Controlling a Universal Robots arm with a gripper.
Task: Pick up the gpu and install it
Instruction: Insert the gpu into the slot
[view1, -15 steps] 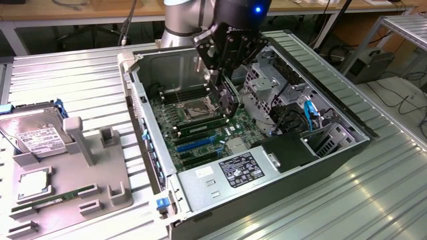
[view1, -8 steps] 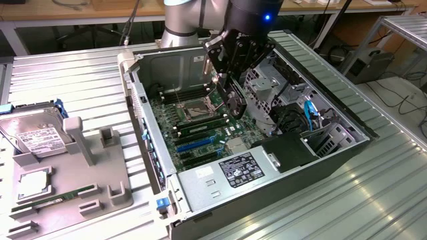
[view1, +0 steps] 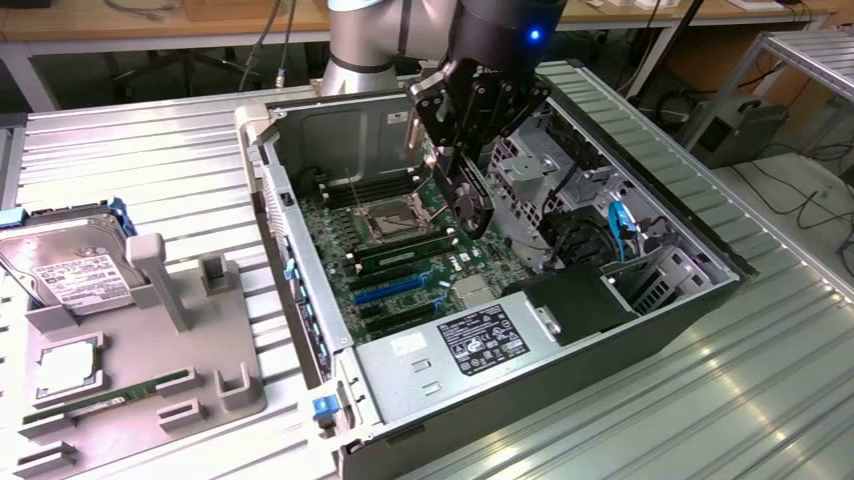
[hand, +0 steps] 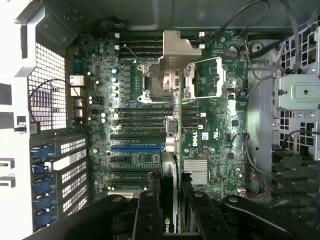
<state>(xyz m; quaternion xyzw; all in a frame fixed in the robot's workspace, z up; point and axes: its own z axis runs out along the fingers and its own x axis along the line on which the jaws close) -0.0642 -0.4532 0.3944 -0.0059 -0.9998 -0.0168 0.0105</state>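
The gpu (view1: 470, 200), a thin dark card with a silver metal bracket at one end, hangs edge-on over the open computer case (view1: 287, 215). My gripper (view1: 461, 150) is shut on it from above. In the wrist view the gpu (hand: 170, 165) runs as a narrow strip between my black fingers (hand: 147, 210), its silver bracket end (hand: 176, 52) over the processor socket area. The card is above the green motherboard (hand: 220, 125) and apart from it. The blue expansion slot (hand: 137, 148) lies beside the card's line, uncovered.
A grey fixture tray (view1: 147, 330) on the exterior view's left holds a silver hard drive (view1: 74, 270) and a green memory stick (view1: 107, 400). Inside the case are the power supply (view1: 474, 340), a drive cage (view1: 534, 160) and blue cables (view1: 617, 225). The case stands on a ribbed metal table (view1: 667, 400).
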